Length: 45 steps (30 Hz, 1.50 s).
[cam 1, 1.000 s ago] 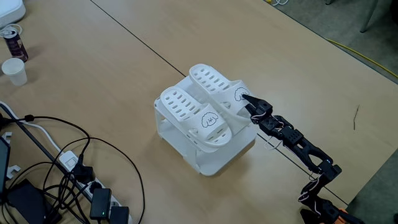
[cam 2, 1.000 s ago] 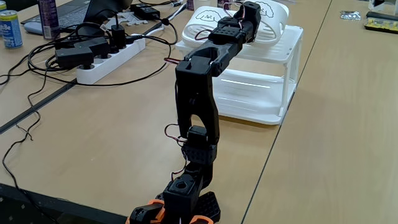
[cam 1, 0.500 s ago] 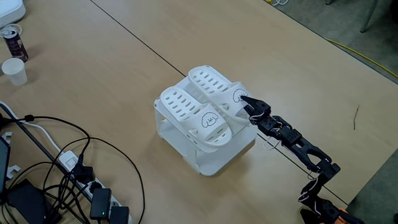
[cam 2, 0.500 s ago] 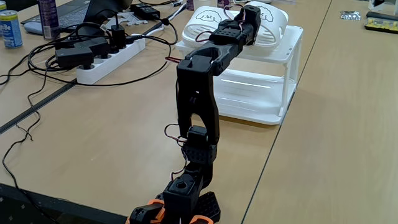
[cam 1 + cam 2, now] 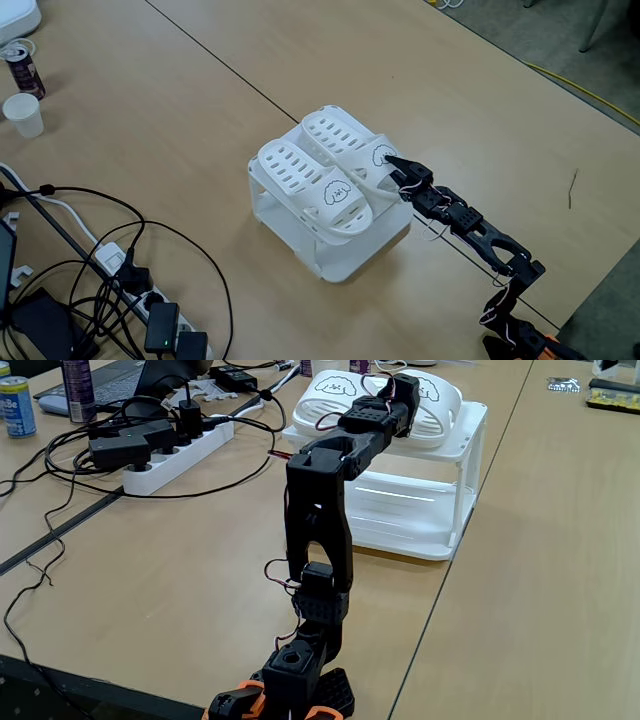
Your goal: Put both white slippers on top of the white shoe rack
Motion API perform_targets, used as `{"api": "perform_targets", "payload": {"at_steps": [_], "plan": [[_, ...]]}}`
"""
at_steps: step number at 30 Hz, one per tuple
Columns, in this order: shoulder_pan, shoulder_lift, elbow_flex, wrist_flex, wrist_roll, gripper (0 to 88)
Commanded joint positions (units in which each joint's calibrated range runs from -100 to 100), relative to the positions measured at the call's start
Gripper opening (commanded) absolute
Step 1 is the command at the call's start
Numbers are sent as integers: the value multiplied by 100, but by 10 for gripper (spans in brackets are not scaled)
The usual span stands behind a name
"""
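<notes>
Two white slippers lie side by side on the flat top of the white shoe rack (image 5: 345,258). The nearer slipper (image 5: 305,180) rests free, its cartoon-face strap toward the arm. My gripper (image 5: 388,162) reaches in from the lower right and is shut on the strap end of the farther slipper (image 5: 335,133), which lies low on the rack top. From the view behind the arm, the gripper (image 5: 405,382) sits over that slipper (image 5: 442,402), the other slipper (image 5: 325,385) lies to its left, and the rack (image 5: 420,510) shows two tiers.
A power strip (image 5: 160,322) with tangled black cables lies at the lower left of the table. A drink can (image 5: 20,65) and a paper cup (image 5: 22,113) stand at the far left. The power strip (image 5: 170,465) lies left of the arm.
The gripper has come down and moved slightly inward with the farther slipper. The slipper was tilted up at its strap end and now lies flatter on the rack top.
</notes>
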Motion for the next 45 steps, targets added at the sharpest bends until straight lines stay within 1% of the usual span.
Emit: {"api": "perform_targets", "payload": {"at_steps": [1,6,8,22,27,35,45], "plan": [[-4,-106,-629,-33,42,15],[-4,-114,-629,-41,42,113],[-4,-114,-629,-41,42,131],[-12,-181,-611,-33,42,137],[-12,-181,-611,-33,42,205],[-12,-232,-593,-24,42,208],[37,-1216,616,-16,42,208]]}}
